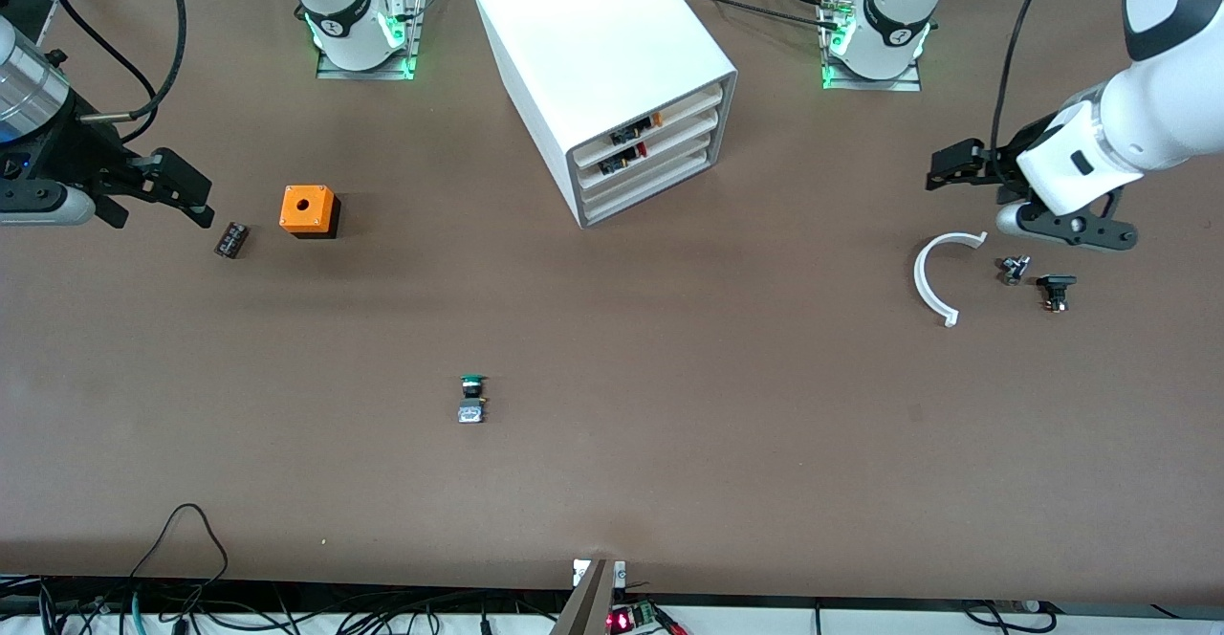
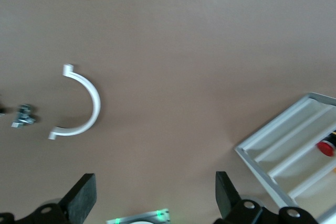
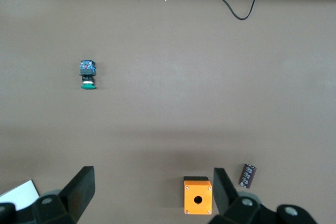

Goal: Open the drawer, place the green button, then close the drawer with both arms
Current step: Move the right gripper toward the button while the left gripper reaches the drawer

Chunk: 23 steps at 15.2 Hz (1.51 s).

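Observation:
The white cabinet (image 1: 612, 52) stands mid-table near the bases. Its four drawers are all shut. The third-down drawer (image 1: 660, 172) shows only its cream front. The cabinet's front also shows in the left wrist view (image 2: 294, 150). The green-capped button (image 1: 471, 398) lies on its side on the bare table, nearer the front camera than the cabinet. It also shows in the right wrist view (image 3: 88, 75). My left gripper (image 1: 966, 190) (image 2: 156, 198) is open and empty above the table at the left arm's end. My right gripper (image 1: 163, 200) (image 3: 152, 192) is open and empty at the right arm's end.
A white curved piece (image 1: 932, 276) (image 2: 86, 103) and two small black parts (image 1: 1014, 269) (image 1: 1055, 291) lie under and beside the left gripper. An orange box with a hole (image 1: 308, 209) (image 3: 197, 196) and a small dark part (image 1: 230, 239) lie by the right gripper.

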Available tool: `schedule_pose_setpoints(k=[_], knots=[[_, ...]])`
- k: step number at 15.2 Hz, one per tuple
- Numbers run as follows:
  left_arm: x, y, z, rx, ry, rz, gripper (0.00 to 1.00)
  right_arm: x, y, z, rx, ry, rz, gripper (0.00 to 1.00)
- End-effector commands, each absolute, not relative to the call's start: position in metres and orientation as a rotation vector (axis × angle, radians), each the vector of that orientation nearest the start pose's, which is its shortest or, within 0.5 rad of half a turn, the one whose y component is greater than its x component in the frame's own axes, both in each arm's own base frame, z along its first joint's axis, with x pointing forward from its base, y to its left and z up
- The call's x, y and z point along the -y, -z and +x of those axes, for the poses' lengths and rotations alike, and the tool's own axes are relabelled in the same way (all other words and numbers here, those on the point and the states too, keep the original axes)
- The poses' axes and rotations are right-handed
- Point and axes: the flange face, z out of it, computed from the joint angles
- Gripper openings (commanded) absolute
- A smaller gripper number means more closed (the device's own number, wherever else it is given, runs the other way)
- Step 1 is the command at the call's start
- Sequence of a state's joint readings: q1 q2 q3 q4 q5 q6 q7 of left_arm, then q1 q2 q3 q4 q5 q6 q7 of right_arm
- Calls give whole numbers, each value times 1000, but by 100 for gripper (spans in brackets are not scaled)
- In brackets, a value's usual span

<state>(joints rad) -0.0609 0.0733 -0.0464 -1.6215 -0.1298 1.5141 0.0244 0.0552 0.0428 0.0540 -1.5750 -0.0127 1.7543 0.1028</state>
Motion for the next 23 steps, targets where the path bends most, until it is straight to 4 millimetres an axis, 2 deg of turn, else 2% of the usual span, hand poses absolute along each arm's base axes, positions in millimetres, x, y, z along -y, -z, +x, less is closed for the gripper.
schedule_pose_setpoints(k=[1,2,5,6,10,14,16,18,20,23], knots=[[74,-565,560,-246,-275,-3206,100,-61,-612,582,5,171,-3140,100],[73,-565,561,-246,-268,-3194,100,-54,-618,584,14,184,-3139,100],[73,-566,560,-248,-265,-3189,100,-64,-635,592,38,254,-3158,100],[73,-567,560,-244,-263,-3191,100,-66,-632,592,46,244,-3159,100],[75,-566,559,-247,-277,-3200,100,-75,-585,608,72,114,-3168,100],[86,-559,556,-258,-353,-3295,100,-88,-545,622,103,43,-3165,100],[96,-546,561,-258,-432,-3435,100,-94,-524,632,110,34,-3158,100],[102,-535,572,-304,-396,-3464,100,-101,-502,644,105,53,-3121,100],[111,-513,582,-355,-444,-3553,100,-108,-480,659,91,100,-3076,100],[129,-470,585,-429,-567,-3746,100,-137,-457,673,139,205,-3049,100]])
